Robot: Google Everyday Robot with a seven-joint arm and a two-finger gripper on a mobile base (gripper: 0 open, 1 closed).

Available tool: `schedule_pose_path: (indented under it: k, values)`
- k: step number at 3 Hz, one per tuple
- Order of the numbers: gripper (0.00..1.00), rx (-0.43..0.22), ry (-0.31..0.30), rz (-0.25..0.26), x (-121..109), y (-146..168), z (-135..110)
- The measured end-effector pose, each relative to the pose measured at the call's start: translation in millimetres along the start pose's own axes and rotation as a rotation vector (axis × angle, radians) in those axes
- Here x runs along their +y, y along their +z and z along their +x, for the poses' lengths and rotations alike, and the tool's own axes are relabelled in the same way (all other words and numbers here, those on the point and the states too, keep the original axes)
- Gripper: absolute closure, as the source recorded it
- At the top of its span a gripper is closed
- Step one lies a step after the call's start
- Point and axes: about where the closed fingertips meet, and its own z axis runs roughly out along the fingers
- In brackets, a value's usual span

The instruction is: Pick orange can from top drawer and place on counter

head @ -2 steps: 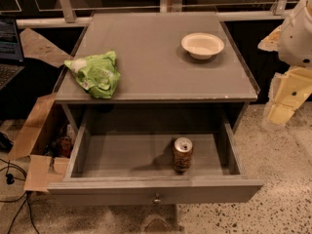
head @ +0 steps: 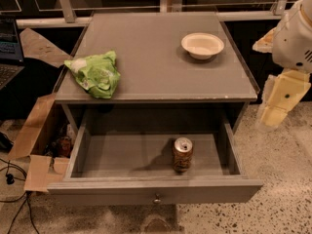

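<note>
Firstly, floor (head: 282, 179): speckled terrazzo, showing along the right and the bottom of the view.

Item, counter (head: 146, 57): large flat grey cabinet top with a pale worn front edge, filling the upper middle.

Item, top drawer (head: 146, 191): wide shallow grey box directly under the counter, pulled fully out toward the camera. Its interior is exposed and its flat front panel is nearest the viewer.

Item, cardboard box (head: 36, 130): brown, flaps open, on the floor against the cabinet's left side. Its contents are too dark to name.

Item, robot arm (head: 295, 38): white housing at the right edge, beside the counter's right side.

Item, gripper (head: 280, 101): pale yellowish, hanging below the white housing, off to the right of the cabinet at about the level of the counter's front edge. It is well apart from the drawer's contents and holds nothing visible. It stands fully open.

Item, green-and-white bag (head: 95, 74): crumpled, lying at the counter's front left corner.

Item, bowl (head: 202, 45): shallow, cream, empty, on the counter toward the back right.

Item, orange can (head: 183, 154): brownish-orange with a silver top, upright inside the drawer, right of centre, close behind the front panel.

Item, knob (head: 157, 199): small, round, metal, at the centre of the drawer front.
</note>
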Motion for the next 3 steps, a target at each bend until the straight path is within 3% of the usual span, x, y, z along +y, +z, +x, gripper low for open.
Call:
schedule_pose_path:
  k: [1,2,3]
  values:
    - [0.0,-0.114,0.04,-0.046,6.3,43.2,-1.8]
    - [0.0,-0.374,0.062,-0.056,-10.9,90.7,-31.1]
    - [0.0,-0.637,0.103,-0.046,-27.2,118.5,-68.1]
